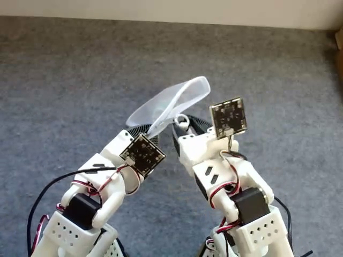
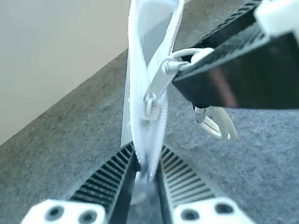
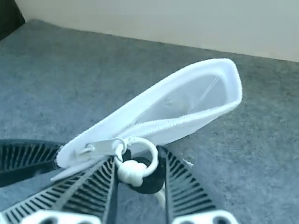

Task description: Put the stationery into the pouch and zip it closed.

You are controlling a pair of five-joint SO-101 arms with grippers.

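Note:
A translucent white pouch (image 1: 172,100) hangs in the air above the grey surface, between the two arms. My left gripper (image 2: 147,161) is shut on the pouch's (image 2: 142,56) near end, just below the zipper slider (image 2: 150,105). My right gripper (image 3: 138,168) is shut on the white ring pull (image 3: 140,156) tied to the slider (image 3: 91,150). In the high view the left gripper (image 1: 150,128) and right gripper (image 1: 183,127) meet at that same end of the pouch. The zipper teeth (image 3: 187,119) run open toward the far end. I cannot tell what is inside the pouch (image 3: 196,93).
Grey felt-like table surface (image 1: 75,80) spreads on all sides with open room. A pale wall (image 1: 171,8) borders the far edge. A brown edge (image 1: 339,48) shows at the far right.

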